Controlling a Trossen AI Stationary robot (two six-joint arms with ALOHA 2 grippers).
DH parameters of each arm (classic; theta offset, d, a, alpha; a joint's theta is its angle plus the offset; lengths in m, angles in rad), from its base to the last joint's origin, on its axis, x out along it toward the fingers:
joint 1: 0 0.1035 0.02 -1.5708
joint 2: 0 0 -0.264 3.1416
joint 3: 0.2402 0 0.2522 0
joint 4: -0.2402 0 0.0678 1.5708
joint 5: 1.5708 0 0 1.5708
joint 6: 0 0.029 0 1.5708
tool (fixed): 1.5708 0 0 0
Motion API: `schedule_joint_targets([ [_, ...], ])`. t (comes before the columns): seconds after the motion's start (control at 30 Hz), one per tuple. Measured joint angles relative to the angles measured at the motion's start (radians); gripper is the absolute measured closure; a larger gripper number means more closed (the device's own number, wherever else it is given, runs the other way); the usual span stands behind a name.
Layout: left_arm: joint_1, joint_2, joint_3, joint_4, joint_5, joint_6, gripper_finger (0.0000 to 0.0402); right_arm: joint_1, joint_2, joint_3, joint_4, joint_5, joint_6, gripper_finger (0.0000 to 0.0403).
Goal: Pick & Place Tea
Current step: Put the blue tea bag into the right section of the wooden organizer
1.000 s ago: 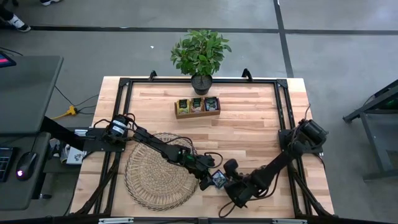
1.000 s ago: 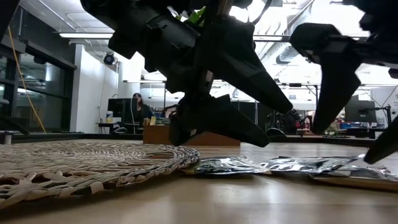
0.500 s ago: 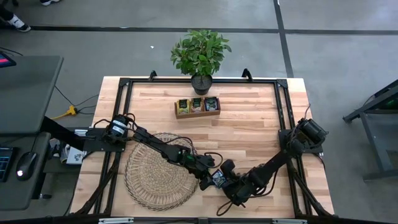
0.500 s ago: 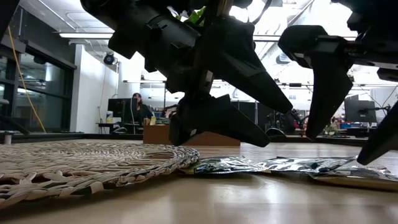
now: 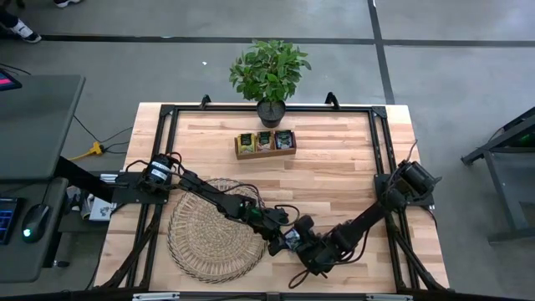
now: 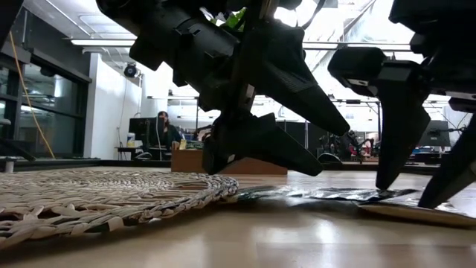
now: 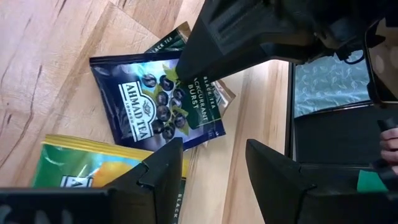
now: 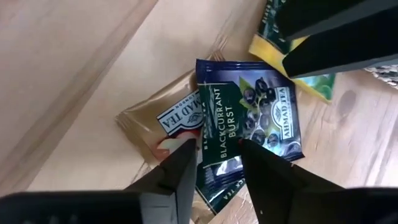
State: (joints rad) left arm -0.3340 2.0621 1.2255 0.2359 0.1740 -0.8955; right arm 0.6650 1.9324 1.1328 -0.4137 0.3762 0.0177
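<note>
Three sachets lie stacked lower centre of the high view, just right of the wicker mat (image 5: 211, 230): the navy sachet (image 8: 249, 127) on top, a tan sachet (image 8: 163, 127) under one side, a yellow-green sachet (image 7: 93, 165) under the other; the right gripper (image 8: 214, 165) is down on the navy one's edge, fingers narrowed either side of it, not yet clearly clamped; the left gripper (image 7: 214, 168) hangs just beside, fingers part open, holding nothing.

Risks, as I judge them: the fingers may catch the tan sachet along w/ the navy since the edges overlap, so two come up together; a flat foil packet may slip out if pinched only at the rim; the two arms are v. close, so a lift could knock the left fingers.

Around: wooden tray (image 5: 265, 143) in the upper middle, already holding sachets in all three slots, well apart from the pile; potted plant (image 5: 269, 73) just behind it; table (image 5: 334, 180) between pile and tray looks bare; the low view shows the pile flat on the wood beside the mat rim.
</note>
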Motion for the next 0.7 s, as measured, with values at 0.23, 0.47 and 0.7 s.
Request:
schedule_joint_targets([
  [0.23, 0.000, 0.000, 0.000, 0.000, 0.001, 0.000, 0.0227, -0.036, 0.000, 0.000, -0.003, -0.110, 0.033, 0.0351],
  [0.47, 0.000, 0.000, 0.000, 0.000, 0.011, -0.003, 0.0227, -0.043, -0.008, -0.001, -0.009, -0.121, 0.070, 0.0392],
  [0.7, 0.000, 0.000, 0.000, 0.000, 0.018, -0.008, 0.0227, -0.035, -0.076, -0.004, -0.035, -0.078, 0.086, 0.0401],
])
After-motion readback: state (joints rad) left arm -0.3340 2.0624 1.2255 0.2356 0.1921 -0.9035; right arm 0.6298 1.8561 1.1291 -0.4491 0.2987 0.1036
